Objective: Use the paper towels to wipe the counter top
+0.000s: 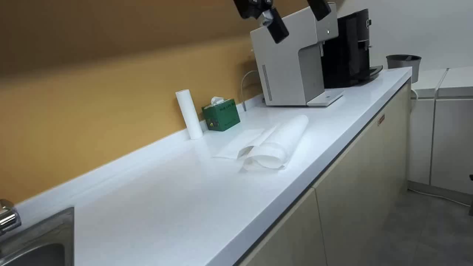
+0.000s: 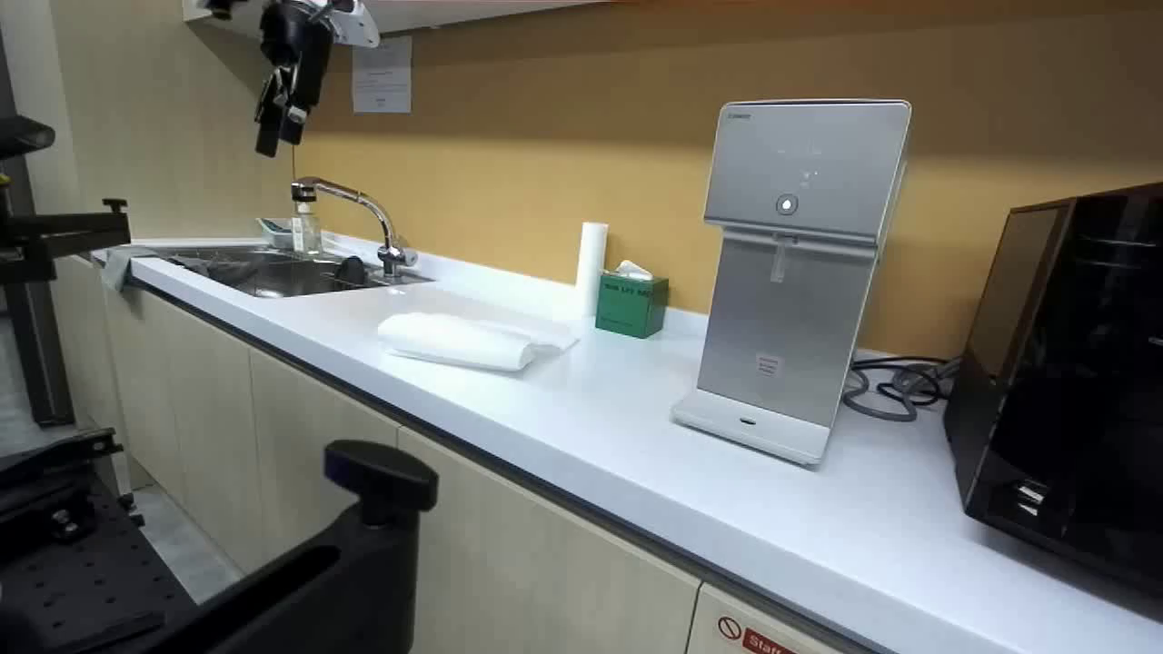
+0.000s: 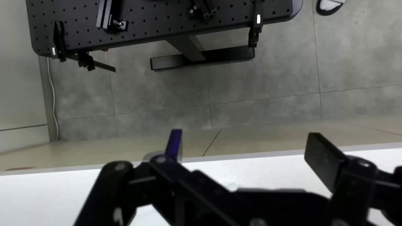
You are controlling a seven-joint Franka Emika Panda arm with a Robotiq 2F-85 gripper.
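Note:
The paper towels point(image 1: 279, 144) lie as a white, partly rolled sheet with a loose flat end on the white counter top point(image 1: 159, 210). They also show in an exterior view point(image 2: 459, 341), on the counter top point(image 2: 618, 427) between the sink and the green box. My gripper point(image 1: 300, 23) is high above the counter and apart from the towels; it also shows in an exterior view point(image 2: 280, 138). In the wrist view the gripper point(image 3: 246, 144) has its fingers wide apart with nothing between them, over the counter's front edge. There the towels are mostly hidden behind the gripper.
A slim white cylinder point(image 1: 189, 114) and a green tissue box point(image 1: 221, 115) stand by the wall. A boxy dispenser point(image 2: 790, 291) and a black machine point(image 2: 1072, 391) stand farther along. A sink point(image 2: 273, 289) with a faucet point(image 2: 363, 204) is at the opposite end.

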